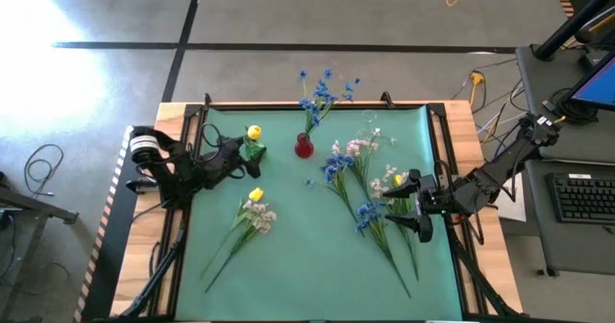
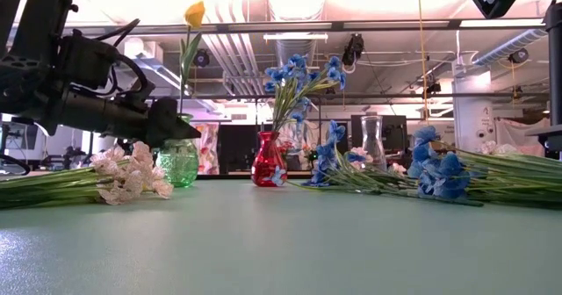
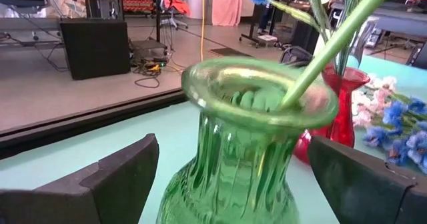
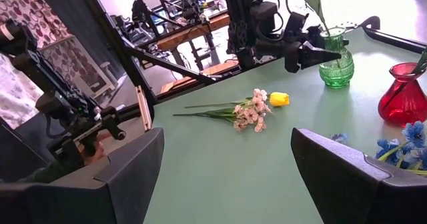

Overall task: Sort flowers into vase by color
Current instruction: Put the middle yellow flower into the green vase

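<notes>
We see the left gripper [image 1: 242,160] at the green vase [image 1: 255,151] near the mat's [image 1: 298,265] far left side, its fingers [image 3: 113,181] spread wide on either side of the vase without touching the glass. One yellow flower [image 1: 254,132] stands in that vase, its green stem [image 3: 333,44] leaning against the rim. Just to the right, a red vase [image 1: 304,147] holds a bunch of blue flowers [image 1: 322,90] that fan out beyond the table's [image 1: 173,111] far edge. On the mat nearer us on the left lie a yellow bud [image 1: 256,195] and a pale pink spray [image 1: 258,217], touching each other, stems pointing toward the near left corner. On the right side lies a loose heap of blue, pink and yellow flowers [image 1: 360,184] with their stems crossing toward the near right. The right gripper [image 1: 411,206] is at the right edge of that heap, jaws wide and holding nothing that we can see; in its wrist view the fingers [image 4: 107,184] frame bare mat. In the low view a clear vase [image 2: 373,142] stands beyond the heap, at the far side of the table.
</notes>
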Robot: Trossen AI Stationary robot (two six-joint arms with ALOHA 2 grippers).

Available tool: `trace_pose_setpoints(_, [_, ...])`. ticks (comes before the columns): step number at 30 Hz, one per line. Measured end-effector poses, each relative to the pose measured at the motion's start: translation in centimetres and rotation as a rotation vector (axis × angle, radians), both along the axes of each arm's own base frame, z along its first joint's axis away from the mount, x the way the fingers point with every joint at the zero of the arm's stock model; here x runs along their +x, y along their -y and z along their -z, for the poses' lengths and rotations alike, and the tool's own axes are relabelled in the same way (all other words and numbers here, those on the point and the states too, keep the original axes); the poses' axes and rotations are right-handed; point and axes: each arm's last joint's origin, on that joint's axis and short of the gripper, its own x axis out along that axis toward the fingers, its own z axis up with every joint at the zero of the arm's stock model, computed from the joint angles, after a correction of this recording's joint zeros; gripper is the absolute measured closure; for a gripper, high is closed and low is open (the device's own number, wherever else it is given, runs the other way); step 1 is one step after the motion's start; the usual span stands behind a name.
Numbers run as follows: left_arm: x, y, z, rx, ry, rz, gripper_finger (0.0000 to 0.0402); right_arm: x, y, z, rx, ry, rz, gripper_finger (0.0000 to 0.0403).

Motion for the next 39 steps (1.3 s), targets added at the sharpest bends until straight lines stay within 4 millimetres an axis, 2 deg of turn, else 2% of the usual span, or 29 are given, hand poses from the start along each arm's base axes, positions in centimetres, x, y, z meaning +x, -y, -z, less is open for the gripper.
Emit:
trace_pose_setpoints(10, [0.3,-0.3,-0.4,0.032,0.003,-0.057,0.0038,0.0,0.0,0.0,-0.004,0.0,-0.001,0.0083])
trace_pose_setpoints(39, [-0.2,0.1,-1.7,0.006,0.117,-0.014,0.0038,0.0,0.0,0.0,-0.015,0.001,-0.003,0.0083])
